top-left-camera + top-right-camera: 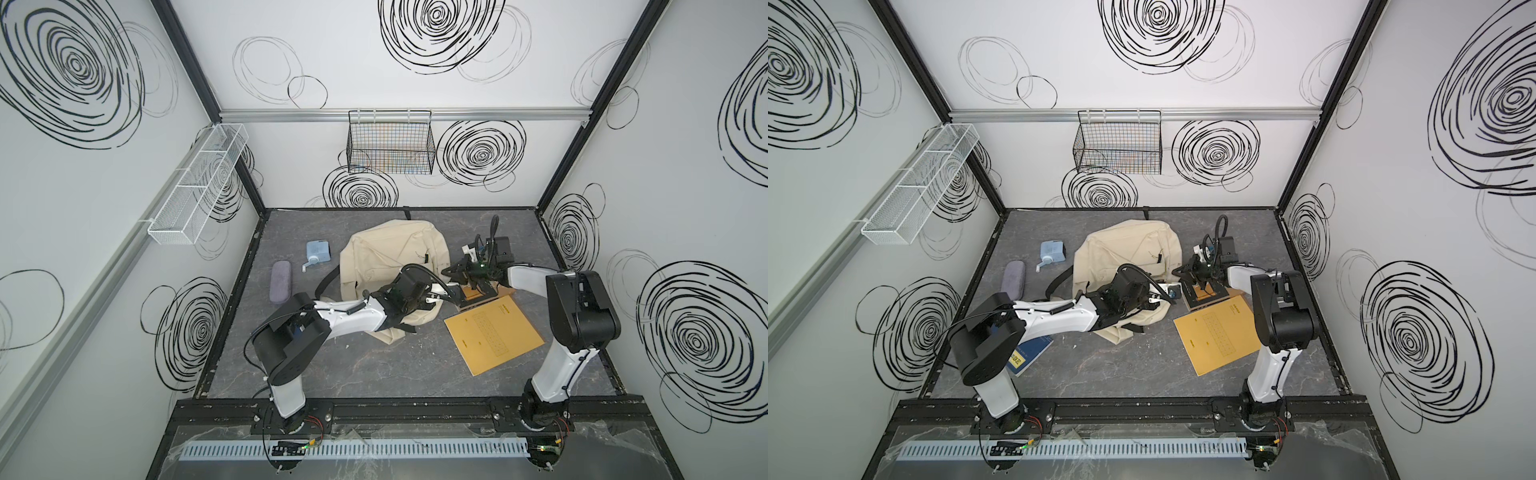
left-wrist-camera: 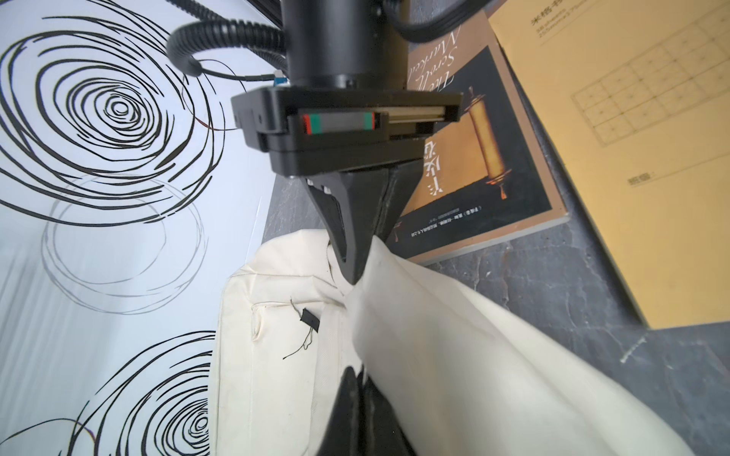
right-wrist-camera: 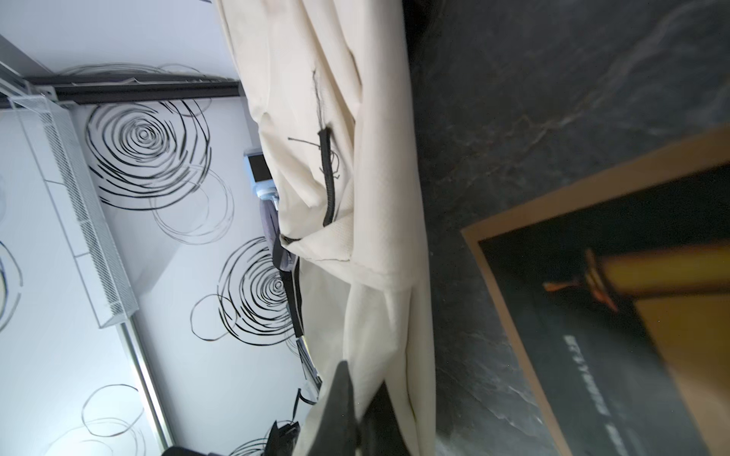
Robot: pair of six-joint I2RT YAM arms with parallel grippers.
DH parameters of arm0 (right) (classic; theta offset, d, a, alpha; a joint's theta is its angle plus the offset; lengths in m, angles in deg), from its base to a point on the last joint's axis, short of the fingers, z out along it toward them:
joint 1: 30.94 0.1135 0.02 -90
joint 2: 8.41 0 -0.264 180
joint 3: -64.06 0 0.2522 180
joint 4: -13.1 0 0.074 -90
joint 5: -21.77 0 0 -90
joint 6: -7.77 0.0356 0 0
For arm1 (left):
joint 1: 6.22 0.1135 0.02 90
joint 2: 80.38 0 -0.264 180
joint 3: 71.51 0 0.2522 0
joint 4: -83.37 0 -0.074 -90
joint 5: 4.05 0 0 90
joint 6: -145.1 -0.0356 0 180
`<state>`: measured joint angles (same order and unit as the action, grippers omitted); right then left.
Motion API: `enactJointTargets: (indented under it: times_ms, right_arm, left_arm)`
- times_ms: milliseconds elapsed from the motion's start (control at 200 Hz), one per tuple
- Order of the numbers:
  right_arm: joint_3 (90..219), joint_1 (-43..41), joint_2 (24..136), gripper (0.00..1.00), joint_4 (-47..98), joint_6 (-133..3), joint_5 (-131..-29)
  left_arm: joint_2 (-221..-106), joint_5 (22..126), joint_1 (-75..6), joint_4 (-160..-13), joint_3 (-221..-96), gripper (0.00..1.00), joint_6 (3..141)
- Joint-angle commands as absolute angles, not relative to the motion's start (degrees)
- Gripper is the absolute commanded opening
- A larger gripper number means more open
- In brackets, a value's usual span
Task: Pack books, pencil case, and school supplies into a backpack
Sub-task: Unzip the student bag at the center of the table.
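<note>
The cream backpack (image 1: pixel 386 257) lies crumpled mid-table. My left gripper (image 2: pixel 357 375) is shut on a fold of its fabric (image 2: pixel 454 355) at the right edge. My right gripper (image 3: pixel 355 379) is shut on the same edge a little farther back, seen in both top views (image 1: pixel 446 271). Below the right gripper lies a dark book with a brown border (image 2: pixel 474 158), next to the kraft book (image 1: pixel 494 336). A navy book (image 1: pixel 1027 353) shows under the left arm. The purple pencil case (image 1: pixel 280 282) and the light blue sharpener (image 1: pixel 318 253) lie left of the backpack.
A black wire basket (image 1: pixel 390 143) hangs on the back wall and a white mesh shelf (image 1: pixel 199 183) on the left wall. The grey marbled table (image 1: pixel 374 365) is walled on three sides, with a black rail along the front.
</note>
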<state>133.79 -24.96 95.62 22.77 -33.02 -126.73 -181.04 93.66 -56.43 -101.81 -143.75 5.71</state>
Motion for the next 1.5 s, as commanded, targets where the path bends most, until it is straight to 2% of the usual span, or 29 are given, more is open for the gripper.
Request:
enactJointTargets:
  times_ms: [0, 660, 1496]
  right_arm:
    - [133.07, -26.84, 95.66, 0.00, 16.97, -30.72, -126.77]
    - [130.72, -32.29, 95.21, 0.00, 14.21, -29.90, -127.21]
    - [132.04, -35.36, 94.46, 0.00, 19.82, -34.71, -126.72]
  left_arm:
    - [-176.53, 92.91, -57.55, -101.83, -143.30, 0.00, 4.55]
    - [-166.80, 97.20, -59.14, -98.94, -136.27, 0.00, -1.60]
    - [-150.86, 99.37, -55.33, -99.24, -123.54, 0.00, 2.16]
